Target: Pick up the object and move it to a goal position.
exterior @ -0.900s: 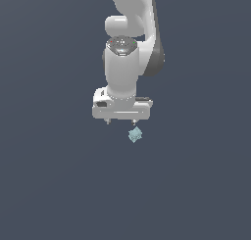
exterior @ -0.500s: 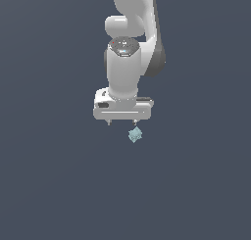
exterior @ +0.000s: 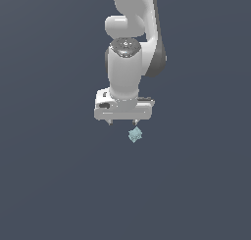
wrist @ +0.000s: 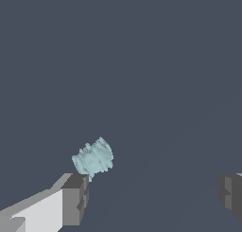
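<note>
One white Panda arm reaching down from 12 o'clock in the exterior view, wrist upright, gripper (exterior: 122,121) pointing straight down over a plain dark slate-grey floor (exterior: 54,185). Jaws spread wide and holding nothing: in the wrist view one dark grey fingertip (wrist: 75,198) sits far across the picture from the other (wrist: 230,196), with bare floor in the wide gap between. Tiny pale teal-blue object (exterior: 135,134), lumpy and jagged-edged, lying on the floor just beyond the gripper at about 5 o'clock from the gripper's midpoint in the exterior view, right beneath the finger on the exterior view's right. Far smaller than the gripper body. In the wrist view the same object (wrist: 93,159) showing just off the tip of one finger, at about 1 o'clock from that fingertip, outside the gap between the fingers rather than within it. Touching that fingertip or merely close to it: cannot tell, since the edges nearly meet in both views. Only short dark finger stubs visible below the white hand in the exterior view.
</note>
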Controlling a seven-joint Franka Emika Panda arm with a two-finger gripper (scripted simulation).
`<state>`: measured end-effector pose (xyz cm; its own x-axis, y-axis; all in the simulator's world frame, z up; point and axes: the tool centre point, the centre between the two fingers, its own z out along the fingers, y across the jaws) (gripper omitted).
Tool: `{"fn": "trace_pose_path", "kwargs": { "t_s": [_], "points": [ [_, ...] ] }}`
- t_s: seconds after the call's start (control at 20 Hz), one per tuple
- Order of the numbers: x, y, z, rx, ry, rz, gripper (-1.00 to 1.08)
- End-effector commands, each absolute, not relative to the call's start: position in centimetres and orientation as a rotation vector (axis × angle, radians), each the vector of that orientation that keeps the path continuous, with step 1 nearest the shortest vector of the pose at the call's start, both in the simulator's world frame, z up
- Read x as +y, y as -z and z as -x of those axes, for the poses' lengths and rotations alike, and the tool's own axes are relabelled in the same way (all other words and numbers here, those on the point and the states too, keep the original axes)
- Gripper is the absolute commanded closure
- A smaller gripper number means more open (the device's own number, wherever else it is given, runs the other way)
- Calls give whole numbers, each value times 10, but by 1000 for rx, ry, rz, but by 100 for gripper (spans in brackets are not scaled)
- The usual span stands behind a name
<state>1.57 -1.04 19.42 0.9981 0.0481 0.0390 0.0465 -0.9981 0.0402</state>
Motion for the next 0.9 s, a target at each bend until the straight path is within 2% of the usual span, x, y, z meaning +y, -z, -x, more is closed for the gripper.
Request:
{"fn": "trace_pose_path", "kwargs": {
  "t_s": [0.0, 0.85],
  "points": [
    [-9, -192, -15, 51, -61, -3103, -92],
    [18, -149, -3, -442, -38, -3099, -92]
  ]
}}
